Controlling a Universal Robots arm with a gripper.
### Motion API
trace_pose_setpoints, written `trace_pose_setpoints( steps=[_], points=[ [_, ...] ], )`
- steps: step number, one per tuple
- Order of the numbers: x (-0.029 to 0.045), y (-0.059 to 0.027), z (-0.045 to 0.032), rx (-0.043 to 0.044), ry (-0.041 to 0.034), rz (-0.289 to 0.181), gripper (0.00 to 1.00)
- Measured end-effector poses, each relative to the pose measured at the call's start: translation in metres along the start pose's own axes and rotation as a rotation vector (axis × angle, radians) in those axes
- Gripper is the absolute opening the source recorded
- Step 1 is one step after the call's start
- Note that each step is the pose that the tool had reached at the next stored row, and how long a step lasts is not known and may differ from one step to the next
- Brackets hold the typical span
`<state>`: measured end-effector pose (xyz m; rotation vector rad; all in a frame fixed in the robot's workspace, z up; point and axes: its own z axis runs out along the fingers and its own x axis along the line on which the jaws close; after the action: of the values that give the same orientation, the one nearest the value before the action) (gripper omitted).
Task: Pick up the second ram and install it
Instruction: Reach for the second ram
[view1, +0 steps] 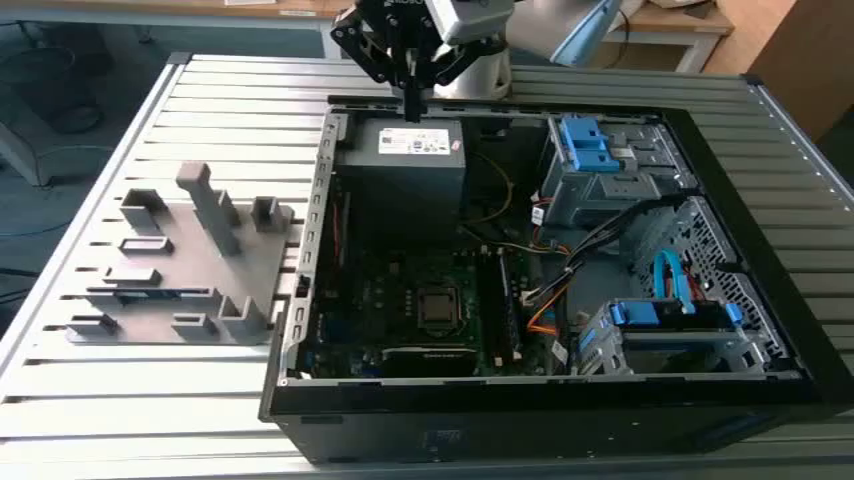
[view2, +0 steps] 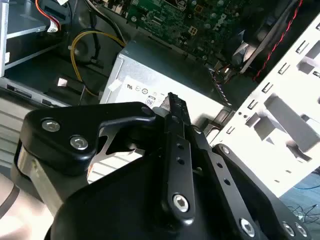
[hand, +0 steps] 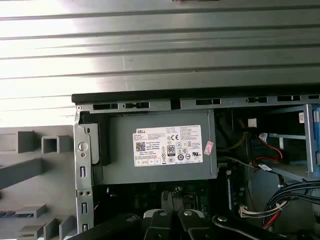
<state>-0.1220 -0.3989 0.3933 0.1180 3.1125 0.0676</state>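
one pincer (view1: 414, 108) points straight down, tips together, over the power-supply box (view1: 407, 165).

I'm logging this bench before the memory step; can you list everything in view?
table: one, silver, slatted.
computer case: one, black, open, on the table.
power-supply box: one, grey, inside the case below the gripper.
motherboard: one, dark green, on the case floor.
drive cages: two, grey with blue clips, case's exterior-view right side.
cables: several, black, orange, yellow, blue, inside the case.
holder tray: one, grey, exterior view's left of the case.
second ram: one, dark blue-green, lying in the holder tray.
gripper: one, black, shut, over the power-supply box.
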Motion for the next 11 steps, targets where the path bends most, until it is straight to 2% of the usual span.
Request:
trace_pose_setpoints(
  steps=[5,7,11],
  points=[
    [0.0027,-0.0002,-0.0001,0.0001,0.0001,0.000,0.10],
    [0.0085,-0.0006,-0.0002,-0.0001,0.0000,0.000,0.10],
    [0.0262,-0.0020,-0.0008,0.0000,-0.0006,0.000,0.10]
  ],
)
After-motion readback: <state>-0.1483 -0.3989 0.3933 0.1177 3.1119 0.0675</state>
